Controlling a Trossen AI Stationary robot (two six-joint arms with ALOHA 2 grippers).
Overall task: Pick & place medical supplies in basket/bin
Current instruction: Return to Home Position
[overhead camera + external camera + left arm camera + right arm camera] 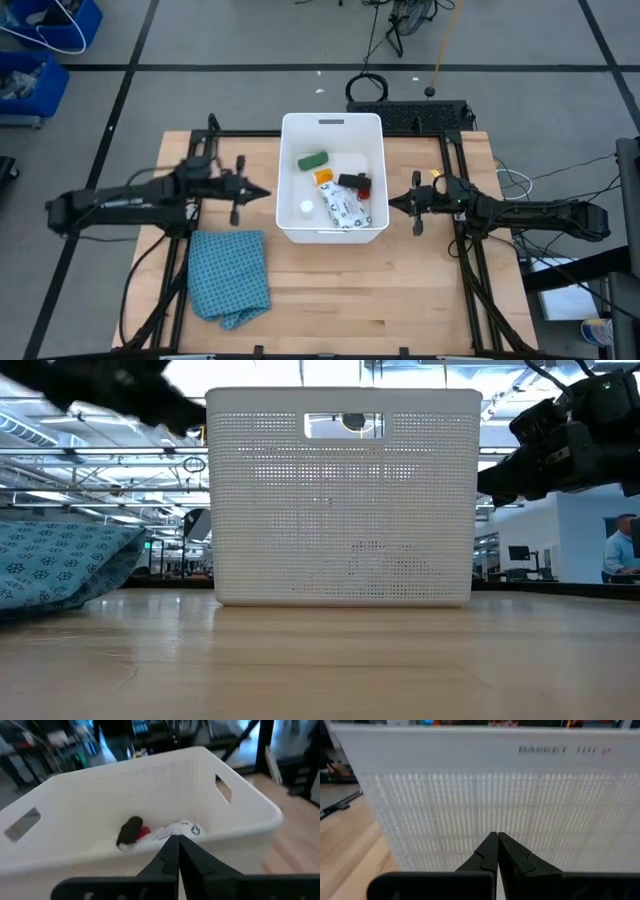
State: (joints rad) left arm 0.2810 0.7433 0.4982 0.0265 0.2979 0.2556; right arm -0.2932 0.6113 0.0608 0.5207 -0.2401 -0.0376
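The white tub (333,128) stands on the wooden table. Inside it lie a green oblong piece (313,160), an orange pill bottle (324,177), a black oblong piece (350,181) beside something red (365,188), and a flat white printed packet (345,208). My left gripper (268,194) is shut and empty, just outside the tub's left wall, raised near rim height; its wrist view looks over the rim at the black piece (129,830) and packet (181,829). My right gripper (390,205) is shut and empty, close to the tub's right wall (485,800).
A blue checked cloth (232,275) lies crumpled on the table left of the tub, toward the near edge, also in the low view (60,565). Bare wood lies in front of the tub. Black frame rails run along the table's sides.
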